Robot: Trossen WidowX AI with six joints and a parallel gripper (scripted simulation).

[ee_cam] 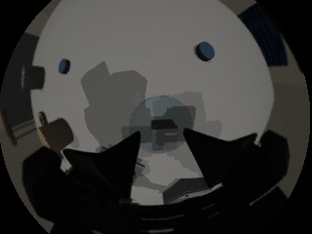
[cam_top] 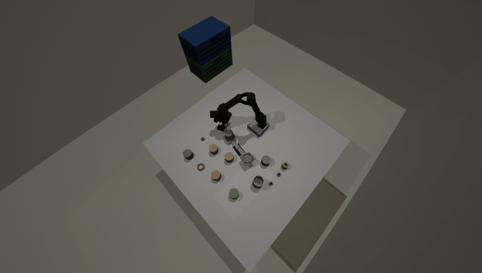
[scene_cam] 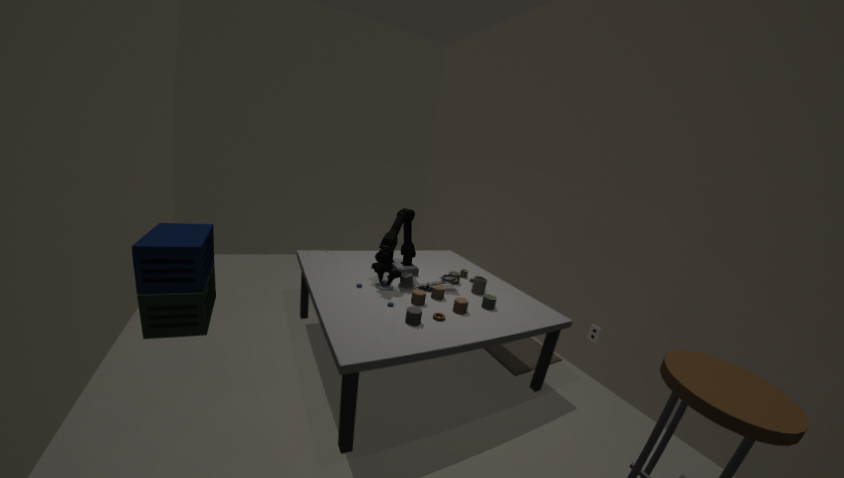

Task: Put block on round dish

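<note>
My gripper (cam_top: 224, 125) (scene_cam: 386, 282) (ee_cam: 163, 133) is open, its fingertips low over the round dish. The pale bluish dish (cam_top: 228, 126) (scene_cam: 378, 288) (ee_cam: 146, 111) lies flat. A small dark block (ee_cam: 164, 130) shows on the dish between the parted fingertips in the wrist view; whether a finger touches it I cannot tell. The balance (cam_top: 239, 148) (scene_cam: 430, 284) carries a grey cup (cam_top: 229, 135) (scene_cam: 406, 280) on its end beside the dish. Its other end (cam_top: 247, 158) shows a round pan without a standing cup. A grey cup-like cylinder (cam_top: 265, 160) stands beyond that pan. No cup is above the dish.
Tan cylinders (cam_top: 213, 148) (cam_top: 228, 156) (cam_top: 215, 174), a grey cylinder (cam_top: 187, 153) (scene_cam: 413, 316), a green one (cam_top: 233, 193) (scene_cam: 489, 301) and an open mug (cam_top: 258, 181) (scene_cam: 479, 285) stand on the table. A brown ring (cam_top: 203, 168) (scene_cam: 438, 315) and blue discs (ee_cam: 205, 51) (ee_cam: 64, 66) lie there too.
</note>
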